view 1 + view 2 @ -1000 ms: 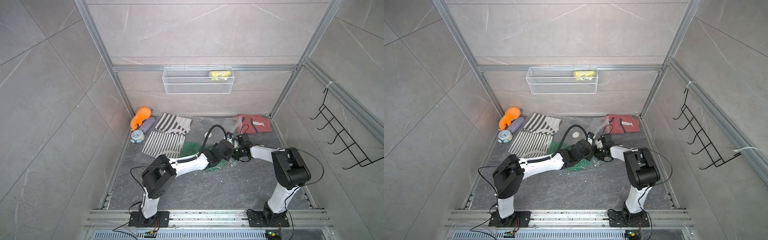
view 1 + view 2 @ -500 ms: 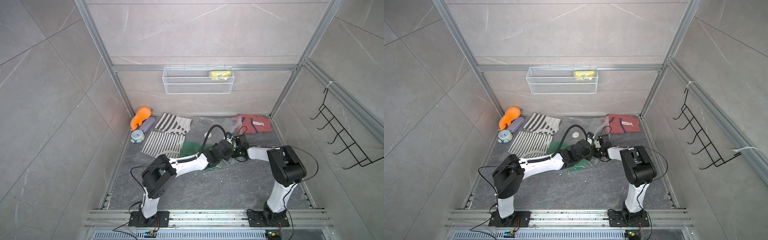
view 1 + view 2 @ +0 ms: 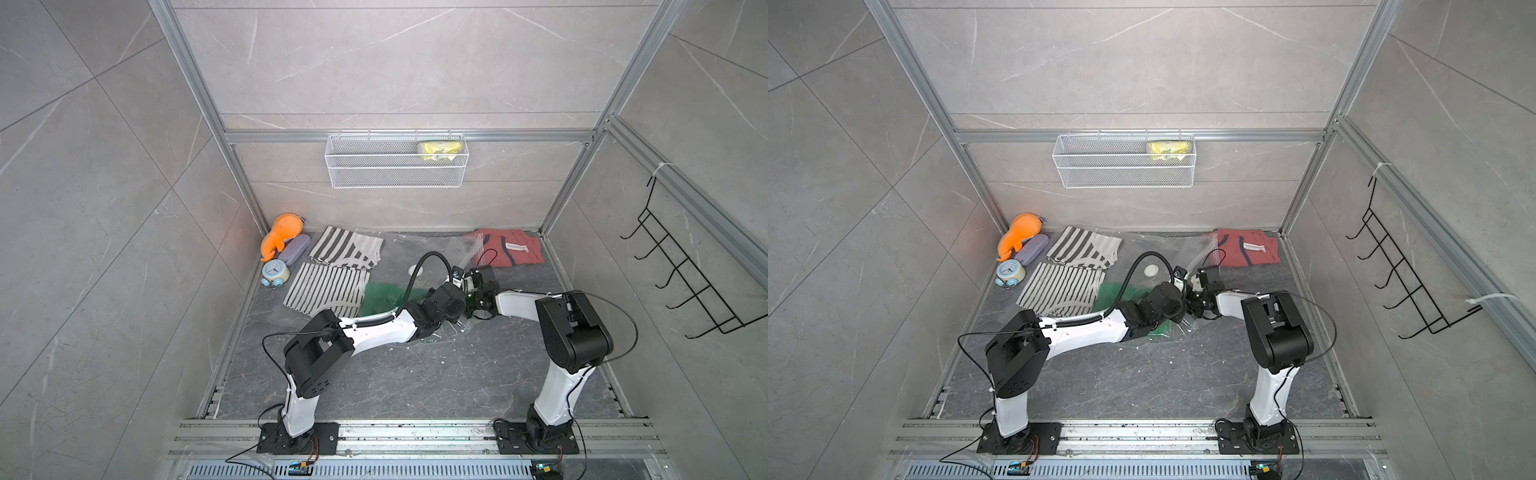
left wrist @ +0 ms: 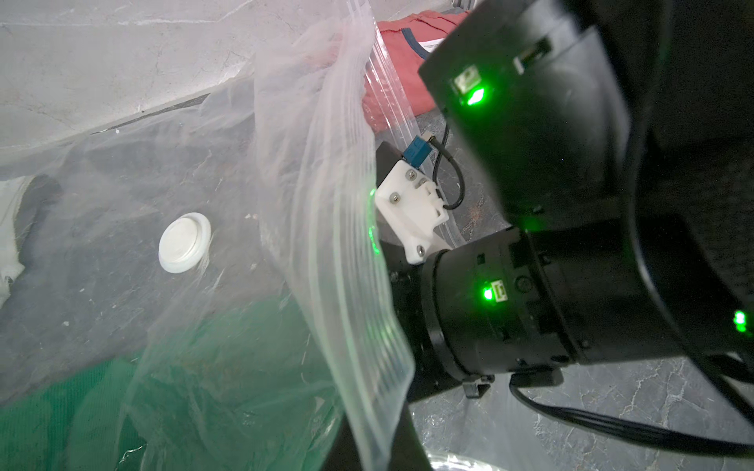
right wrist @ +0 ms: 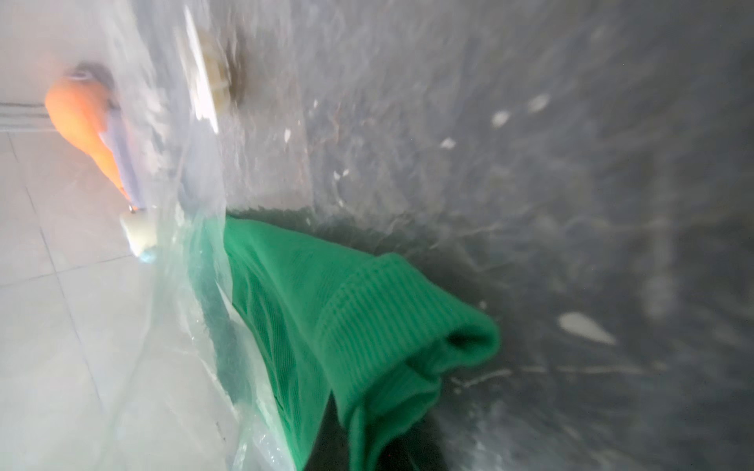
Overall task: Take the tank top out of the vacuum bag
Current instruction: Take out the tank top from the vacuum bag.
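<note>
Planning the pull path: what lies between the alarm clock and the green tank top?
The nearer striped cloth, lying flat; it shows in both top views.

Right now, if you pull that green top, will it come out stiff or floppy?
Probably floppy: the top sags in soft folds. Likely light too, being thin ribbed knit. It may drag on the bag, whose crinkly film lies loose around it.

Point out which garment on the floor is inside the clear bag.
The green tank top, seen through the clear vacuum bag. The striped pieces and the red garment lie outside it.
</note>
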